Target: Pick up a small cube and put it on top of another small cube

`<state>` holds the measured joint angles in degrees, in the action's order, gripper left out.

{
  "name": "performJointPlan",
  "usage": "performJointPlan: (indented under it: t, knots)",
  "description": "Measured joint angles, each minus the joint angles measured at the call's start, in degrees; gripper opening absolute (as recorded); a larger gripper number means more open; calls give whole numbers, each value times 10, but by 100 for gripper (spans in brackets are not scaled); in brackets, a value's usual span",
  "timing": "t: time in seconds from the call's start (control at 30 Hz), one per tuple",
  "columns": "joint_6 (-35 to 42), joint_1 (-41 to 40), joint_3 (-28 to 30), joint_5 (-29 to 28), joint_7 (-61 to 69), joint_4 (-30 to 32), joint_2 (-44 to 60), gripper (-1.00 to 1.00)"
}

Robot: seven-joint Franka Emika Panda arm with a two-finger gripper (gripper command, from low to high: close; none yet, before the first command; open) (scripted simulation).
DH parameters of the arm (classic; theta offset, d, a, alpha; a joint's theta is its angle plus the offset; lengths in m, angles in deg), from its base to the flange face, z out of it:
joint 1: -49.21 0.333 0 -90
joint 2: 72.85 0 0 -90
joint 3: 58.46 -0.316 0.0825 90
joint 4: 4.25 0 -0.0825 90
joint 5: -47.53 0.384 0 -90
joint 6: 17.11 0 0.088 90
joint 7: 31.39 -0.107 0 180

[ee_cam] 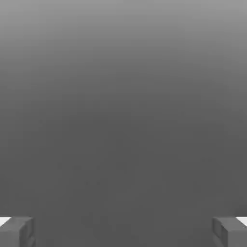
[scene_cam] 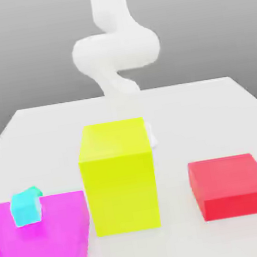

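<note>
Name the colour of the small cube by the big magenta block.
Cyan; best seen in the exterior view.

The exterior view faces the white arm from across the white table, looking down at a slant, with the big yellow block near, at centre. The table's far edge crosses the upper middle of the frame. The hand view looks out between the gripper's fingers at close range, onto plain grey; what scene part both views share cannot be told.
</note>
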<state>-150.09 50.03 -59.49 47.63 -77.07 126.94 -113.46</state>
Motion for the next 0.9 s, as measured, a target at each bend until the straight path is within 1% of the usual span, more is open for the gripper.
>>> performJointPlan:
  t: [0.4,0.63,0.9]
  knots:
    - [-58,37,-61,-11,-4,-28,252,0]
    - [-91,71,-91,-38,-21,-45,398,0]
    - [-127,117,-104,-75,-44,-64,567,0]
